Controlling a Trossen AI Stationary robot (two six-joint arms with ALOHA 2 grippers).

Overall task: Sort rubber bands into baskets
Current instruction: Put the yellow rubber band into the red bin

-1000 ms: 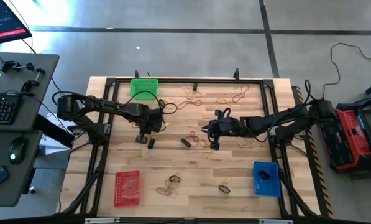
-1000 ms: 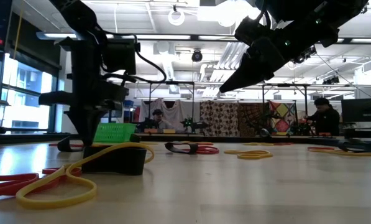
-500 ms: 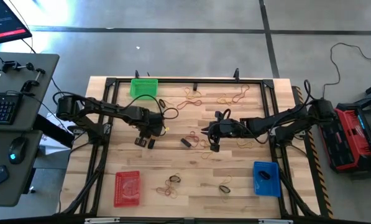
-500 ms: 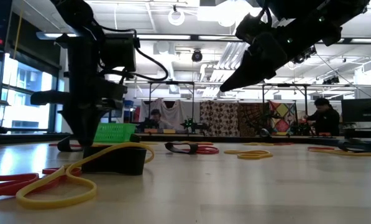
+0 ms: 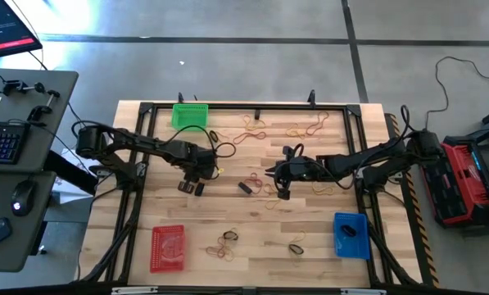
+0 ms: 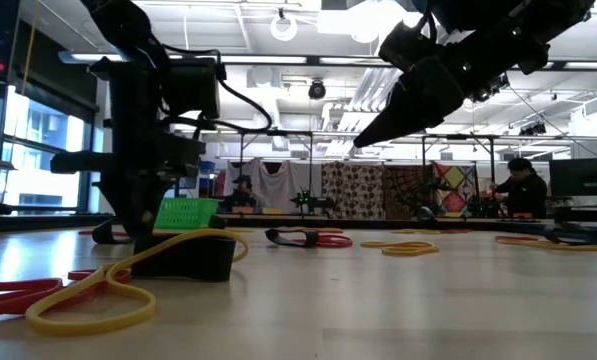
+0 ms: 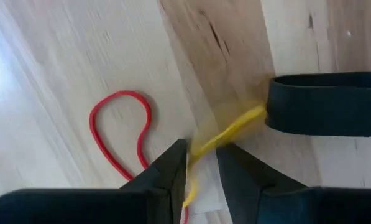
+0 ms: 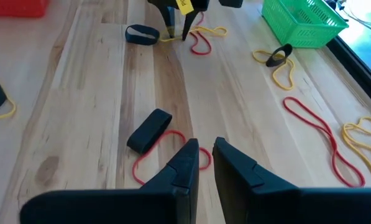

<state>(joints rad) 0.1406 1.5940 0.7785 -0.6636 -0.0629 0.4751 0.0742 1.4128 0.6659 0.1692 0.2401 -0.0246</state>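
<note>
My left gripper points straight down at the table's left middle, open. A yellow rubber band runs between its fingers, beside a wide black band and a red band; the right wrist view shows that gripper from afar. My right gripper hangs above the table's middle with a narrow gap between its fingers and nothing in it. The green basket stands at the far left, the red basket at the near left, the blue basket at the near right. My left gripper stands with a finger on either side of the yellow band, coming from above. Whether the fingers touch the band I cannot tell.
Loose rubber bands lie scattered: a black one on a red one below my right gripper, red and yellow ones toward the far side, more near the front edge. A black frame runs around the table top.
</note>
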